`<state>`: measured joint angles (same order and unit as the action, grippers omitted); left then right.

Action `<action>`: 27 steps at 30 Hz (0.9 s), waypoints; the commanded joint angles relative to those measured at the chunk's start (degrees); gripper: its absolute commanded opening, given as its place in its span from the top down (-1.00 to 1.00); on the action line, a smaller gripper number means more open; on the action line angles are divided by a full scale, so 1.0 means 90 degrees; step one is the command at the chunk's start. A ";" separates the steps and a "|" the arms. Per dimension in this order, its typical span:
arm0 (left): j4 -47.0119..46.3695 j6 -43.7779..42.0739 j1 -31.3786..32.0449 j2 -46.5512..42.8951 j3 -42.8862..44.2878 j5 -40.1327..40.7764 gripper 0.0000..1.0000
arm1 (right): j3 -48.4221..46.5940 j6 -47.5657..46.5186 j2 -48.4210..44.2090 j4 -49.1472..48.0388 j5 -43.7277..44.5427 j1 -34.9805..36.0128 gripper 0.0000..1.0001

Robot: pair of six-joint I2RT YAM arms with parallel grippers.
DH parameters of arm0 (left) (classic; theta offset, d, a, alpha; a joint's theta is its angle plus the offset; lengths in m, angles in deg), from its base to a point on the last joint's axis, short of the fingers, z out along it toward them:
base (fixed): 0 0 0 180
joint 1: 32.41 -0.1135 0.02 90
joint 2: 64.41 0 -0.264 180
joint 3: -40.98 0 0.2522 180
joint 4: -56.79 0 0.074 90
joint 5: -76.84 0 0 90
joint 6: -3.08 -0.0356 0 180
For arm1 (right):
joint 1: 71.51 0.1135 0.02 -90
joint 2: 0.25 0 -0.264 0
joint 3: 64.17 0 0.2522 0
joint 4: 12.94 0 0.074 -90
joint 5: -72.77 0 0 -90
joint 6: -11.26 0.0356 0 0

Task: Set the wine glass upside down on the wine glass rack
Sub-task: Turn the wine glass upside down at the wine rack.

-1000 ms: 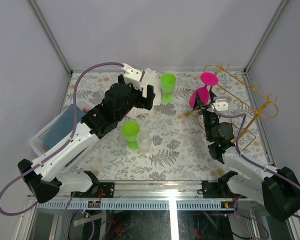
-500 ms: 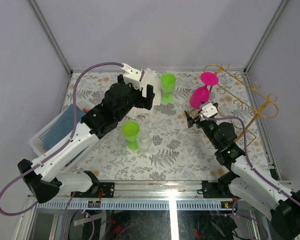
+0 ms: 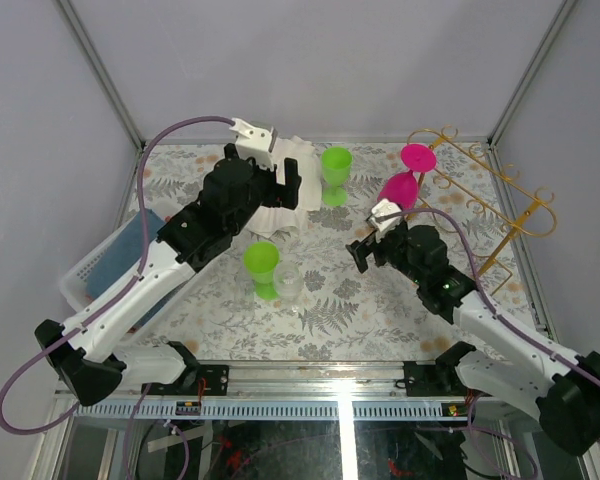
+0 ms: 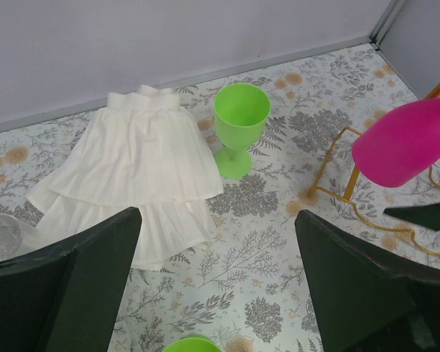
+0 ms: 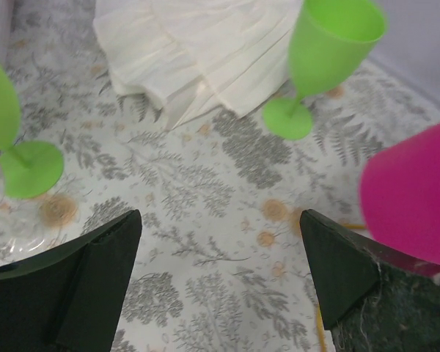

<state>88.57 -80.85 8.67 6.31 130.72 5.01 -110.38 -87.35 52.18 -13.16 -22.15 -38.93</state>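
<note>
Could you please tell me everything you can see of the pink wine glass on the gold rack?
The pink wine glass is opaque magenta, plastic by its look, with a round foot, a short stem and a rounded bowl. It hangs upside down and tilted at the end of the gold wire rack that lies leftmost in the top view: foot up at the rails, bowl slanting down and leftward. It looks whole. Only the rack appears to touch it.
</note>
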 commanded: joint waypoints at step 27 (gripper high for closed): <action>-0.0111 0.1307 -0.1387 -0.1628 -0.1978 -0.0120 -0.99 | -0.5917 0.3513 0.6409 0.1707 0.3012 0.0034 -0.98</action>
<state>91.04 -70.21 -2.98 -7.37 113.76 3.37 -157.24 -60.40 106.88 -1.93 0.64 -37.60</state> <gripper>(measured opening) 0.995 0.992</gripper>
